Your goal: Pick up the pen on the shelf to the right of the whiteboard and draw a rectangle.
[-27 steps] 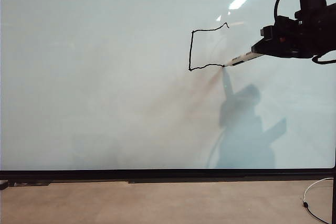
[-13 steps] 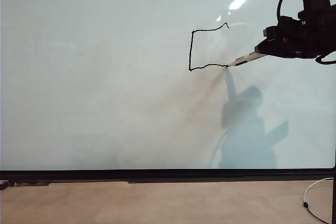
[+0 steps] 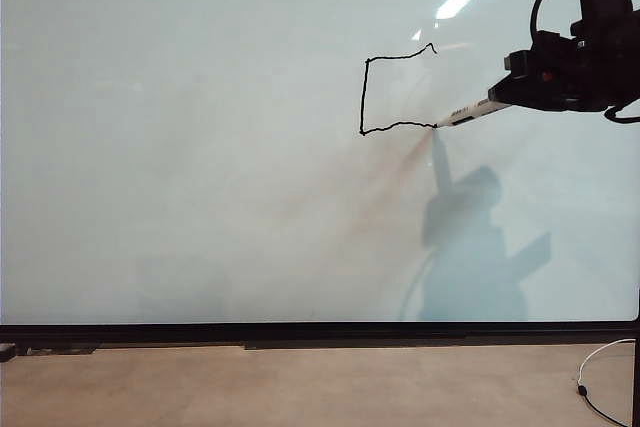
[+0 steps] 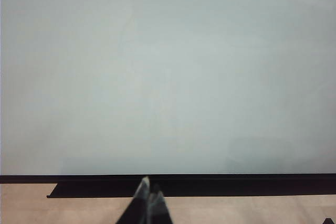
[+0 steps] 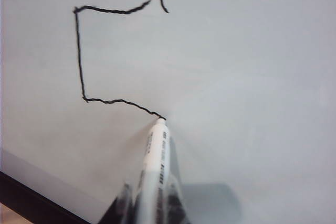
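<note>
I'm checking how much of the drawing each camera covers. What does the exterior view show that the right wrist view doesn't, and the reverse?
Only the exterior view shows the right arm's dark body, the whiteboard's whole black lower frame and a white cable at the floor. Only the right wrist view shows the print on the pen's barrel close up, held in the right claw. Both show the three-sided rectangle, its right side undrawn, with the pen tip at its lower corner.

White pen (image 3: 472, 110) with dark print, black rectangle (image 3: 396, 89), pale grey whiteboard (image 3: 180, 147)
</note>
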You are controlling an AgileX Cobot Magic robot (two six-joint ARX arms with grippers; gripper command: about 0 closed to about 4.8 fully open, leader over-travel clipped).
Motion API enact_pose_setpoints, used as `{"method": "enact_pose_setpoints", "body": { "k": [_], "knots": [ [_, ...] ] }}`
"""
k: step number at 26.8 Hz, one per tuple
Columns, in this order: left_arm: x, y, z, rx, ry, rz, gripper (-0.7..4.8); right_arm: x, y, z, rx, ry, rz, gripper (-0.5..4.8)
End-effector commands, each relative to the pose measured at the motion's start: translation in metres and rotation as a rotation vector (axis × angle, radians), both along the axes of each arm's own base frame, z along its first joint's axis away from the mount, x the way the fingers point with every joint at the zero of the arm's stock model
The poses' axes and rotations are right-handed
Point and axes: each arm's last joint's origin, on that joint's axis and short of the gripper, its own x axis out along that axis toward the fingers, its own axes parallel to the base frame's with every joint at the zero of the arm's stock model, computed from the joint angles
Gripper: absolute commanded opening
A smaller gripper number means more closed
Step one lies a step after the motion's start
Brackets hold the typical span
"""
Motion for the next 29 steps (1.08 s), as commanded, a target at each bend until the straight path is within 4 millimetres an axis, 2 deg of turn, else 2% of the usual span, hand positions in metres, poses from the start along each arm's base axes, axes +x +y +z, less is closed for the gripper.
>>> {"method": "enact_pose_setpoints", "body": {
  "k": [1,12,21,29],
  "knots": [
    [0.0,0.0,0.002,0.005,-0.009,0.0,-0.04,-0.016,0.009,0.011,-0.019,-0.054,0.006,-0.06],
    [0.0,0.0,0.001,0.005,-0.008,0.0,-0.04,-0.037,0.008,0.022,-0.221,-0.036,-0.07,-0.06],
    [0.0,0.0,0.002,0.005,-0.009,0.0,-0.04,-0.032,0.01,0.036,-0.46,-0.053,-0.042,-0.06],
    [0.0,0.0,0.002,0.005,-0.009,0.0,-0.04,-0.025,0.012,0.039,-0.541,-0.083,-0.03,-0.06]
  ]
}}
